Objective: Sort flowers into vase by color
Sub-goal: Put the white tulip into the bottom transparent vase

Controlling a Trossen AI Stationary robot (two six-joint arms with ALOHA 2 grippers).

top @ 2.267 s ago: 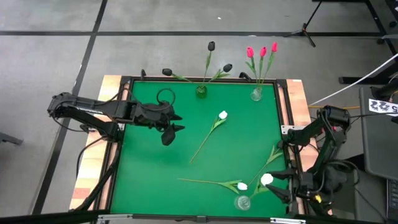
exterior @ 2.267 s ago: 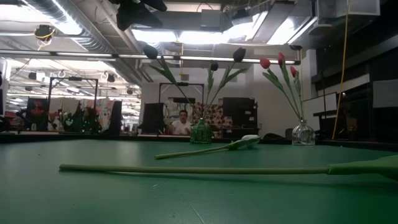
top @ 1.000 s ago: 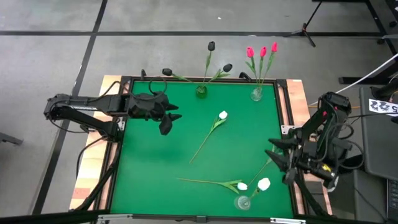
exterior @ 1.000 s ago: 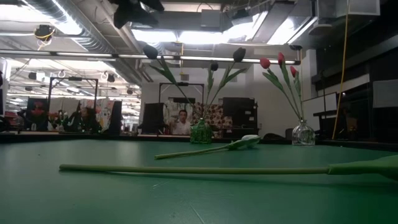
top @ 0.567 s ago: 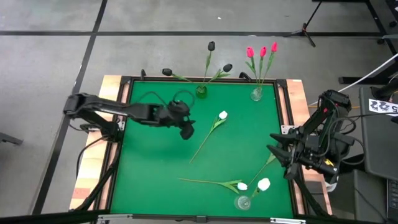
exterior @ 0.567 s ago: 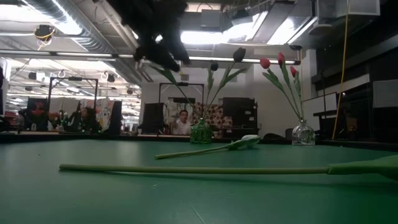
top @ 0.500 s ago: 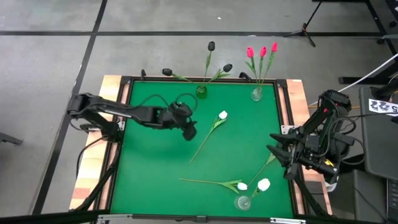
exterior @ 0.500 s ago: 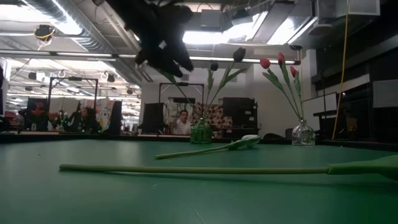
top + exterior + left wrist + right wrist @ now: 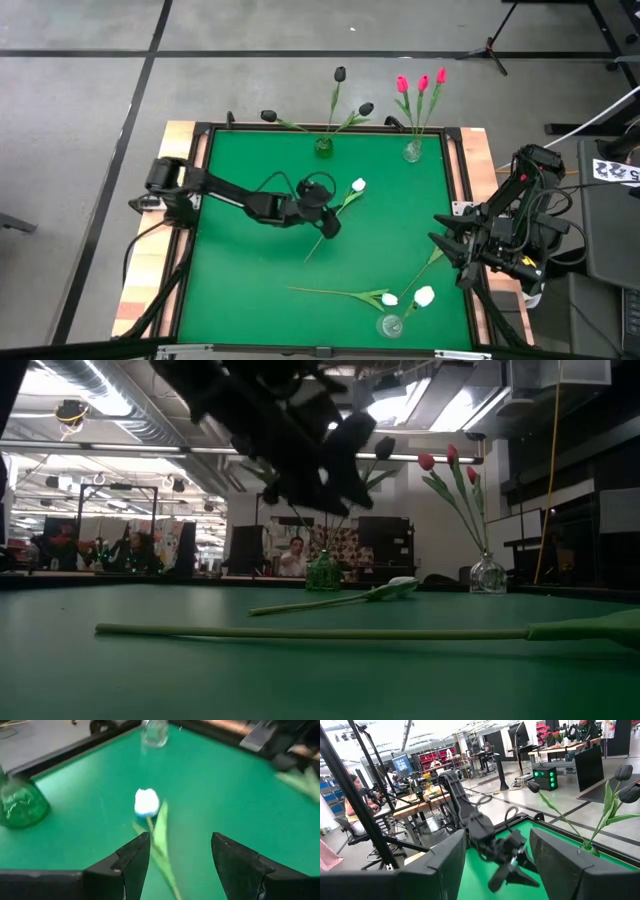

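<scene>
Looks like the sort is a bit over halfway, judging by what's already standing up. The green table (image 9: 240, 260) has three vases on it: the green vase (image 9: 323, 146) on the far edge, beyond the left gripper (image 9: 328, 224), already holds the three black tulips (image 9: 340, 74), and the clear vase (image 9: 412, 152) next to it holds the three red-pink tulips (image 9: 420, 82), so those two colours seem finished. What's left is the white ones. A third clear vase (image 9: 390, 326) sits at the near edge, close in front of the right gripper (image 9: 452, 262), with one white tulip (image 9: 424, 295) that seems to lean in it or against it, hard to say which. Another white tulip (image 9: 389, 299) lies flat just beside that vase, its long stem running out toward the left side. One more lies partly hidden by the right gripper, the last white tulip (image 9: 146, 802) lies mid-table, and the left gripper hovers right over its stem with the fingers spread and nothing between them; in the left wrist view the head sits just ahead of the open jaws and the stem runs back between them. So the step in hand reads as going for that one. The right gripper hangs at the table's right edge, jaws apart and empty, waiting. Three, maybe four whites still to go
</scene>
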